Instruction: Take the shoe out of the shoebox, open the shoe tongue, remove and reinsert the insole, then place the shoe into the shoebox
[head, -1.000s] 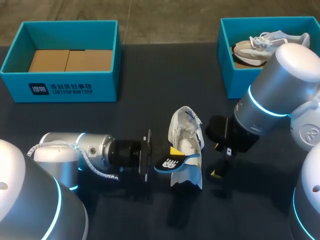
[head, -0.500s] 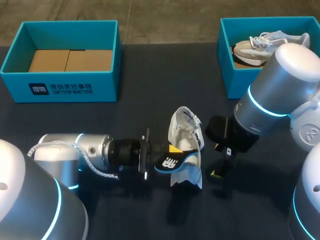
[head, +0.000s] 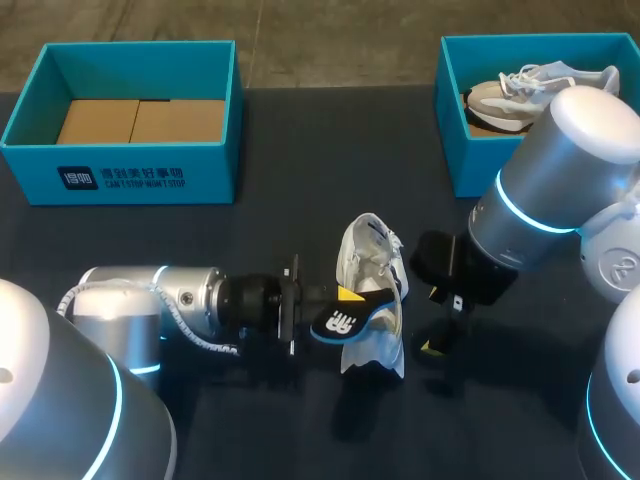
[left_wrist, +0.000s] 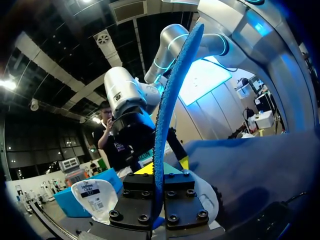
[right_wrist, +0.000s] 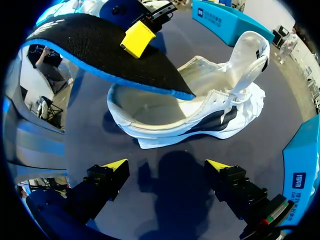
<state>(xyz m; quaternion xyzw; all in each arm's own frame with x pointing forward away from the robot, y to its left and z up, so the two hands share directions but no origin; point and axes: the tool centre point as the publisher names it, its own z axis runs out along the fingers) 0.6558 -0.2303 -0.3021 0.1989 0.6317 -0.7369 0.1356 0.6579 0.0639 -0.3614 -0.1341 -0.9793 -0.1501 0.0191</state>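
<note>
1. Far left, the empty teal shoebox (head: 120, 185) waits, well apart from the action.
2. The left gripper (head: 345, 300) is clamped on the insole (head: 345, 320), one yellow tip pressed on its dark top face. The insole's free end hangs over the opening of the white shoe (head: 375, 265), not yet seated inside.
3. The shoe lies on the table between the two arms, tongue pulled back, its mouth facing up.
4. That right gripper hovers just beside the shoe, fingers spread wide, holding nothing.
5. Far right, a second shoebox (head: 455, 160) with another shoe (head: 510, 95) in it.
6. The danger: nothing pins the shoe. If the insole's leading edge catches on the collar or the side wall, I'd expect the push to slide the shoe toward the right gripper, or the floppy insole to buckle and fold instead of sliding in flat.
7. Against a second ago, the left wrist has eased a touch toward the shoe, carrying the insole slightly further over the opening. The right arm and the shoe sit where they were.
</note>
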